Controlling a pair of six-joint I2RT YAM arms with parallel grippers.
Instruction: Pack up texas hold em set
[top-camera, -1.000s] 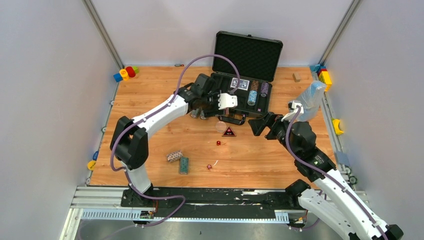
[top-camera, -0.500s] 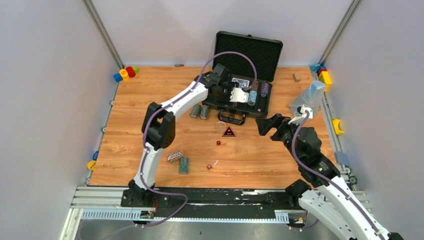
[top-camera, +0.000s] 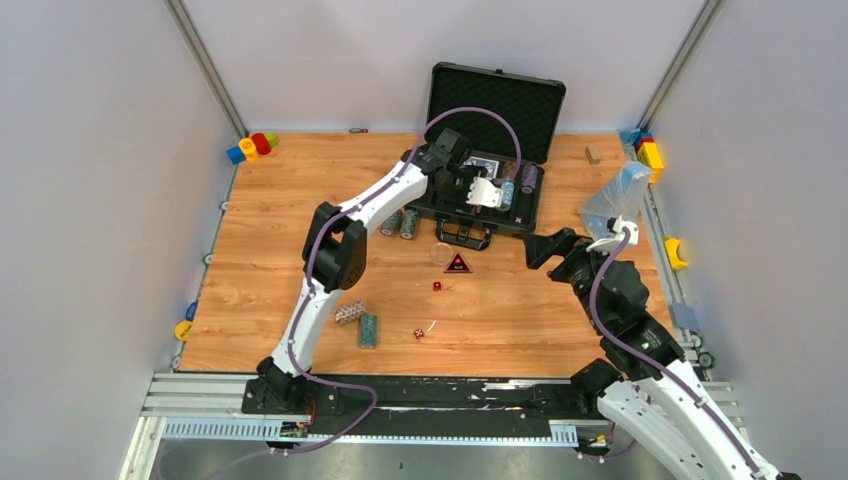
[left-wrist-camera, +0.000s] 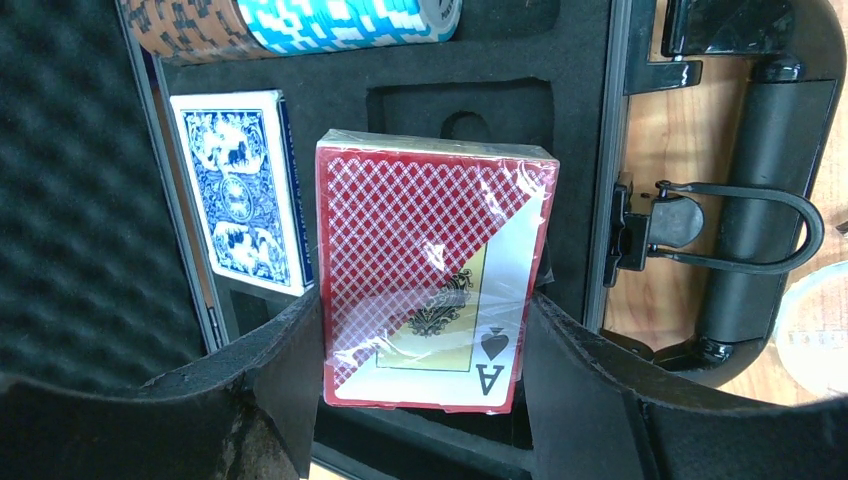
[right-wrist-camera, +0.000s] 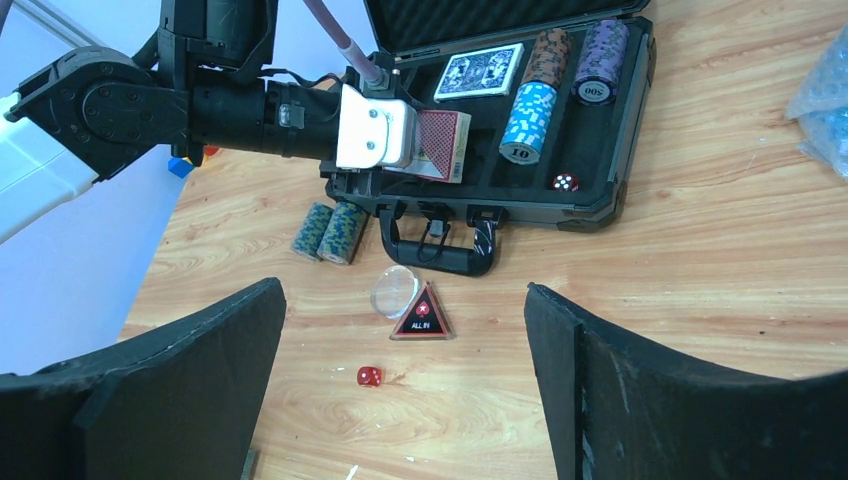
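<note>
**Left jaws.** The left jaws stand partly open and clamp the red card deck across its two long edges, near the end showing the ace. The deck hangs just above the empty foam pocket of the black case, beside the blue card deck already seated there.

**Handling.** The deck is judged light and stiff, a solid block. Its clear film wrap is glossy and likely slippery, so the edge-to-edge grip is the correct hold. Pressure on the broad faces would add nothing. The foam pocket should be a close fit, so align the deck square before release.

**Left arm.** The left arm reaches from the near edge of the tabletop to the case at the far edge, with its wrist over the tray.

**Right jaws.** The right jaws stand wide apart and hold nothing.

**Right arm.** The right arm is bent above the right side of the tabletop and faces the case.

**Remaining items.** Two chip rolls lie just beside the case's front left corner. The triangular button and a red die lie near the handle.
</note>
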